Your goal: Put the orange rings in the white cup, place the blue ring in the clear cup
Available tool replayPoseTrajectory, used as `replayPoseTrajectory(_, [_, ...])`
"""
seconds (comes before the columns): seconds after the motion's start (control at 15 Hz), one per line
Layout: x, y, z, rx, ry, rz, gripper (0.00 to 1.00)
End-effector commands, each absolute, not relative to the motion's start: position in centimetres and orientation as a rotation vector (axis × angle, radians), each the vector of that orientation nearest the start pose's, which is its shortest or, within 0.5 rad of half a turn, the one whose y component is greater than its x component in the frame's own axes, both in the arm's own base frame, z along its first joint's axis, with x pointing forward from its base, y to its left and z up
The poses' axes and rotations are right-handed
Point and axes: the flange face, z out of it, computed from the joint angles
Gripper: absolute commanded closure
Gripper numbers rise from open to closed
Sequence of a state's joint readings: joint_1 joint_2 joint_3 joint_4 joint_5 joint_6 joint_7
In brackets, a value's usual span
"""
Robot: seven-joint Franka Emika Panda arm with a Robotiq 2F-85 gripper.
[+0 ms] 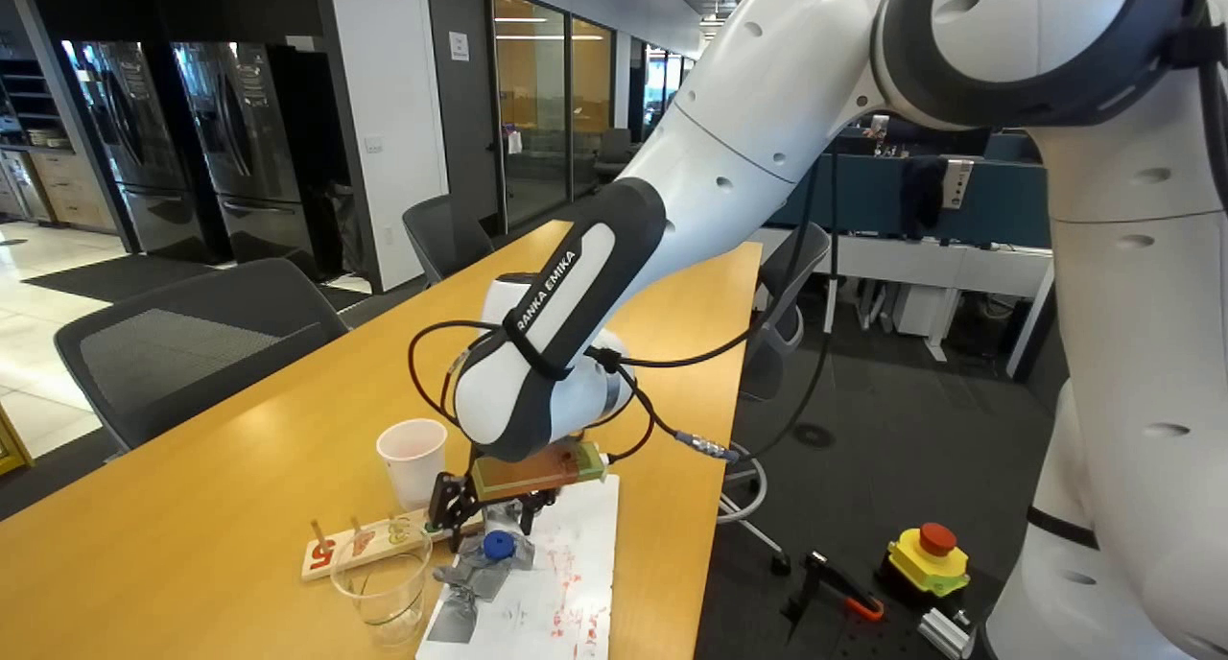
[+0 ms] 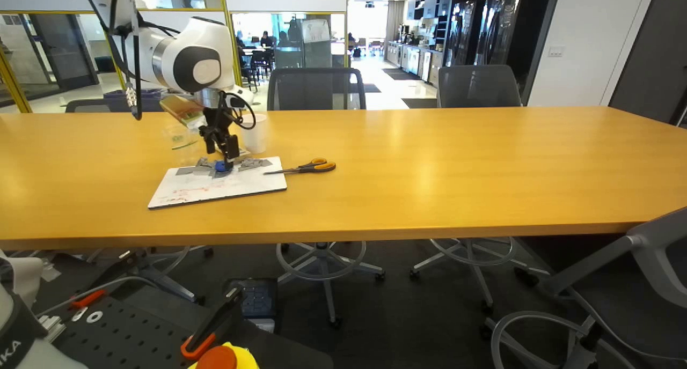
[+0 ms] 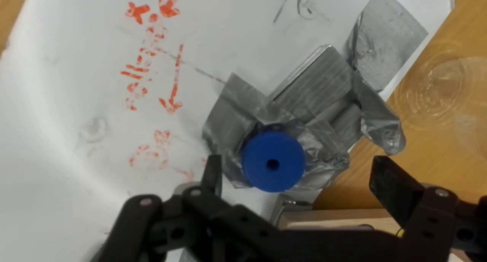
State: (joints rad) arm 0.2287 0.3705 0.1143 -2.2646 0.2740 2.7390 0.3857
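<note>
The ring sits on the board. In the wrist view, a cup stands at its two o'clock.

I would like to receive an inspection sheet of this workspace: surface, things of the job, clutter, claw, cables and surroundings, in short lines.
Surface: wooden table; a whiteboard lies on it.
Blue ring: at the grey tape on the whiteboard.
White cup: upright on the table.
Clear cup: upright beside the whiteboard.
Orange rings: nothing seen; the white cup's inside is unclear.
Clutter: scissors, blades over the whiteboard's edge; a wooden peg board near both cups.
Claw: open at the blue ring, nothing gripped; touch cannot be told.
Cables: black cables loop near the wrist of the arm; a metal connector hangs.
Surroundings: mesh chairs, fridges, a red-and-yellow button.
</note>
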Motion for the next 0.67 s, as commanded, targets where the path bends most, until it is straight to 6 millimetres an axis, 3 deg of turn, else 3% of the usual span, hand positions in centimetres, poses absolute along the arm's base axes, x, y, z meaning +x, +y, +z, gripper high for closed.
replayPoseTrajectory(0.0, [52.10, 17.22, 20.97, -2.951, 0.498, -0.103, 0.00])
replayPoseTrajectory(0.6, [52.06, 17.79, 20.82, -2.903, 0.588, -0.040, 0.00])
